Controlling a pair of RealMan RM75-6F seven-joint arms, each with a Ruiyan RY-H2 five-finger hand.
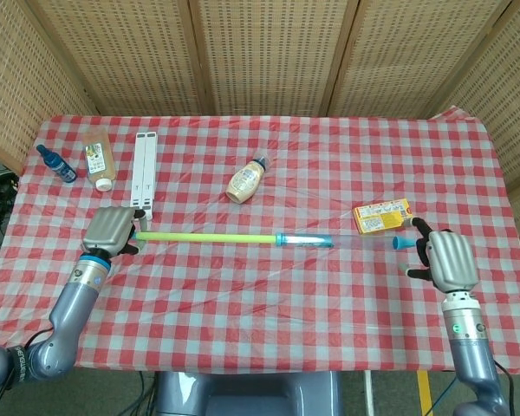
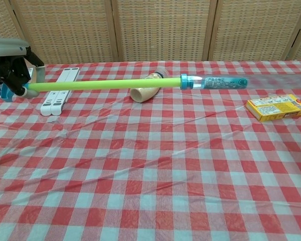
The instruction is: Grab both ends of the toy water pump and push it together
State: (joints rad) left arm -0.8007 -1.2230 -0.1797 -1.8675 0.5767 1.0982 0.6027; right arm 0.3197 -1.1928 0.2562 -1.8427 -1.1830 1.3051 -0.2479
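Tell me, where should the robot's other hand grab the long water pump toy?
Best guess: the blue tip of the toy water pump. It points at the right hand, so close on it from the right, end-on. The left hand holds the green rod's end.

Open cloth lies before the pump [image 1: 243, 237]; behind it sit a sauce bottle [image 1: 246, 180] and yellow box [image 1: 383, 216].

Extended green-and-clear toy water pump [image 1: 243, 237], horizontal
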